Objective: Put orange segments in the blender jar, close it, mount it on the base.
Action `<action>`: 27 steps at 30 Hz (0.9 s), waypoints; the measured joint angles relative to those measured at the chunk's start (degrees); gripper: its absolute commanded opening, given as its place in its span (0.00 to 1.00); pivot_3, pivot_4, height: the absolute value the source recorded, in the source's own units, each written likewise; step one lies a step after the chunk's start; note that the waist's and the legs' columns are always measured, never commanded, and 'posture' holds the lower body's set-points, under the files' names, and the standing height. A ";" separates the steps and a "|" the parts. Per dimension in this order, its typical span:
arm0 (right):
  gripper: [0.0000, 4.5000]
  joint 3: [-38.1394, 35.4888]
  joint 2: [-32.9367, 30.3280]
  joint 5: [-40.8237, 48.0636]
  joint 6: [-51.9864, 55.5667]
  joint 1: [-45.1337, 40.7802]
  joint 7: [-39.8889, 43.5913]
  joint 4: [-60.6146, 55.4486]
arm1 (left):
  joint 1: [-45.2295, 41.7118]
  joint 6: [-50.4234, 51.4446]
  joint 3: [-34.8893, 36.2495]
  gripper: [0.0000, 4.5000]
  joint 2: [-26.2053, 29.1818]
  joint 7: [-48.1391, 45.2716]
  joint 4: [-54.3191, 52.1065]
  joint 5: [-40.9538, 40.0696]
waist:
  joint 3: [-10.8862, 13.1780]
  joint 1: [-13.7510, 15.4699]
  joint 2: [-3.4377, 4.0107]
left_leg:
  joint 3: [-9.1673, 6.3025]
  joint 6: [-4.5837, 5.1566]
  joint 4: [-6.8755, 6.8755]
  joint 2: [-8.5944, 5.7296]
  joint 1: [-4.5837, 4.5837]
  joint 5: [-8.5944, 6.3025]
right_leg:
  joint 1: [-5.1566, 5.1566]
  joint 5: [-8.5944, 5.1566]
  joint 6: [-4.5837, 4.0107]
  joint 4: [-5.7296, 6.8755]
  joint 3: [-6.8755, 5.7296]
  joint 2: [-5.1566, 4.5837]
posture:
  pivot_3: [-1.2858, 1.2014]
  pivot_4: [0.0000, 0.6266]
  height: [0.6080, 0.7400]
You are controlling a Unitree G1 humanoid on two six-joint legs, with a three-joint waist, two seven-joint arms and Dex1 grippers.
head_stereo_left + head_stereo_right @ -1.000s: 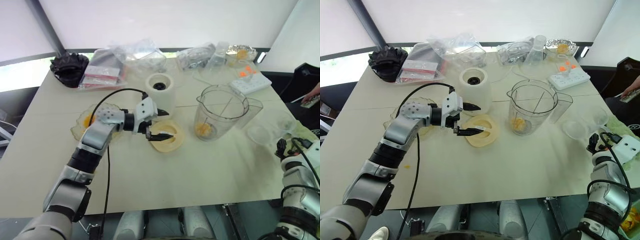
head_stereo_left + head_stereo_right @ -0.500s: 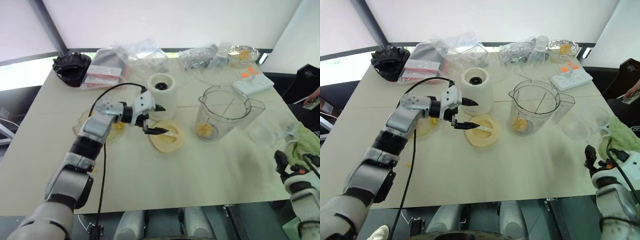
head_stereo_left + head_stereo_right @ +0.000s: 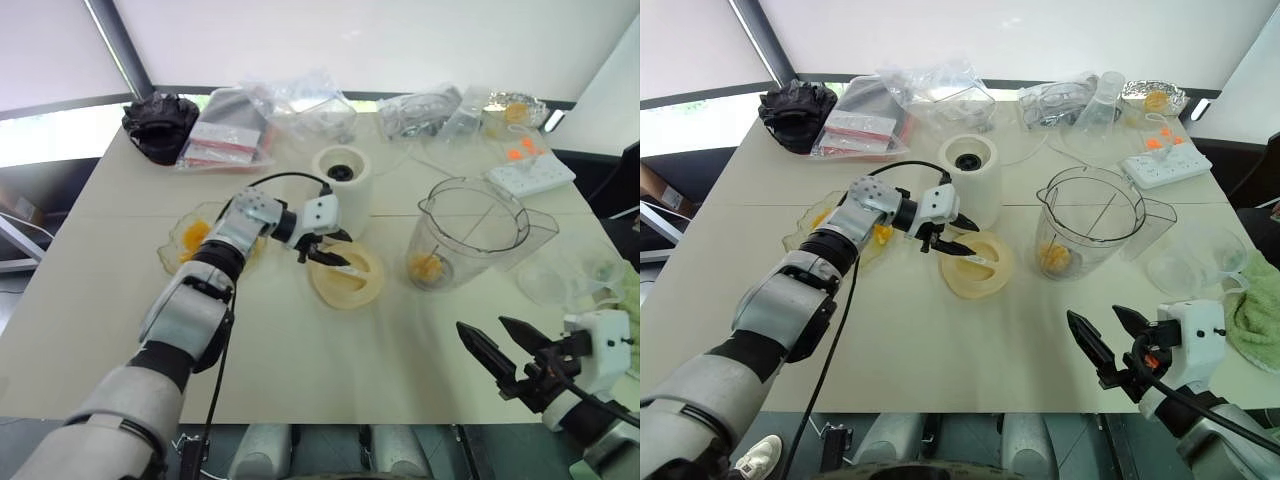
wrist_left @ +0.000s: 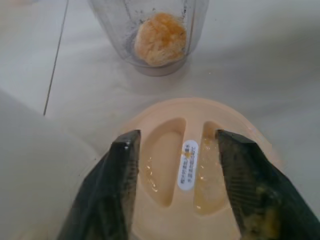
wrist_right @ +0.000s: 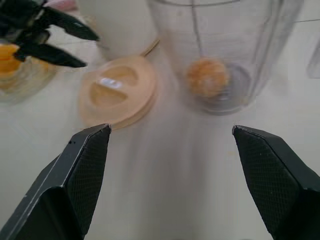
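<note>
A broad pale cream table (image 3: 330,370) carries everything. Near its middle lies a flat round peach-coloured plastic lid (image 3: 347,280), just in front of the squat white cylindrical blender base (image 3: 343,178). Right of the lid stands the large clear plastic blender jar (image 3: 472,232), with orange segments (image 3: 428,266) at its bottom. A shallow clear dish (image 3: 178,243) sits at the left. Along the far edge lie a crumpled black bag (image 3: 160,112), clear plastic bags (image 3: 290,108) and a white power strip (image 3: 530,172).
</note>
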 measured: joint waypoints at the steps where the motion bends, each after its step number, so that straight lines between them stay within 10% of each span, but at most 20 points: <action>1: 0.91 0.76 -0.51 -0.02 -0.94 0.46 -0.54 0.00 | -0.24 -0.71 -0.03 0.60 -0.37 0.24 1.13 0.53 | 0.00 0.03 -0.02 | -0.03 0.00 0.03 0.00 -0.12 0.00 | -0.12 0.00 0.00 0.04 -0.02 0.01 | 0.52 0.24 1.00; 27: 0.91 3.71 -23.26 8.35 -14.84 1.62 -10.34 0.04 | -1.46 -3.35 -1.41 0.60 -4.72 9.96 10.09 14.14 | 0.10 -0.11 -0.35 | 0.11 -0.02 0.98 0.15 -0.17 0.03 | 0.14 0.46 0.04 0.12 0.15 0.13 | 0.52 0.24 1.00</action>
